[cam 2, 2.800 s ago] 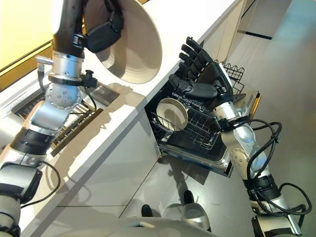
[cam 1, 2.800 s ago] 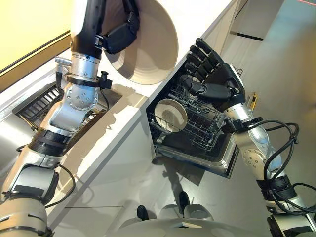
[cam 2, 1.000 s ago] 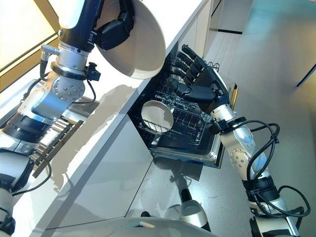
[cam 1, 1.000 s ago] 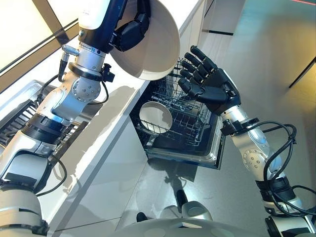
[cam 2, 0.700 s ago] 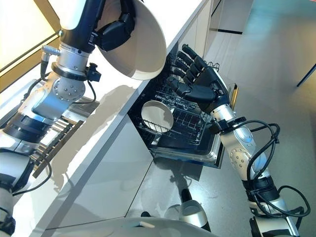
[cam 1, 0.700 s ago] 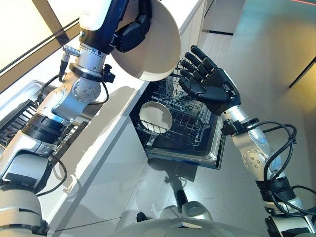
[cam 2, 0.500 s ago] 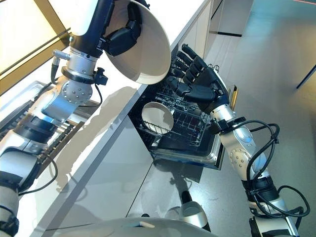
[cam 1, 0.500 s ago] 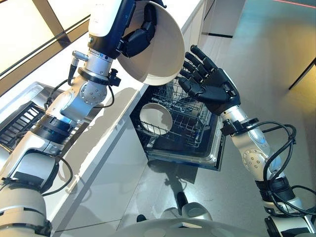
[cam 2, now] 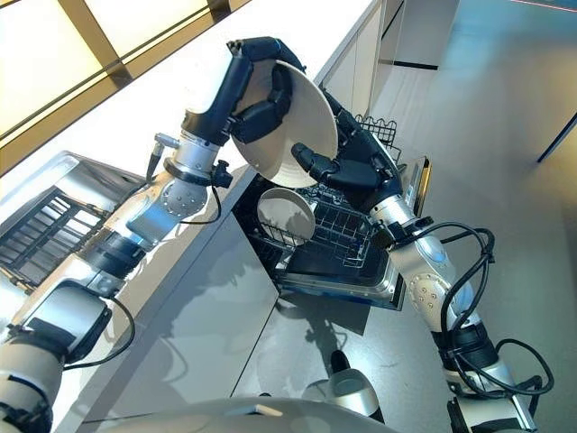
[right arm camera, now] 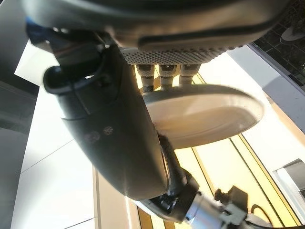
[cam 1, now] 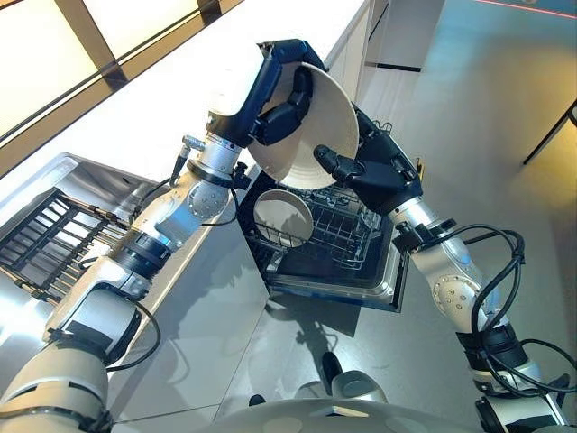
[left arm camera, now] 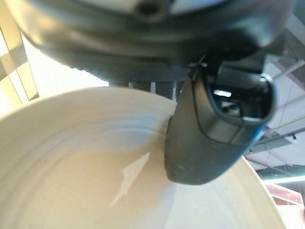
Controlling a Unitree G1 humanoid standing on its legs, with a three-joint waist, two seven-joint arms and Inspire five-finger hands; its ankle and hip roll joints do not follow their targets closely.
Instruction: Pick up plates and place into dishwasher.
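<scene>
A large cream plate hangs tilted above the open dishwasher, with my left hand shut on its upper rim; its thumb presses on the plate's face. My right hand is at the plate's lower right edge. Its thumb lies across the front, and its straight fingers reach behind the plate. A smaller cream plate stands upright in the wire rack below.
The dishwasher door lies open over the grey floor, and the rack is pulled out onto it. A long white counter runs along the left. A steel sink with a dark drying rack sits at its near end.
My left arm has swung the large plate right and down from over the counter to above the rack. The plate now sits between my right hand's thumb and fingers. The camera shifted too.
</scene>
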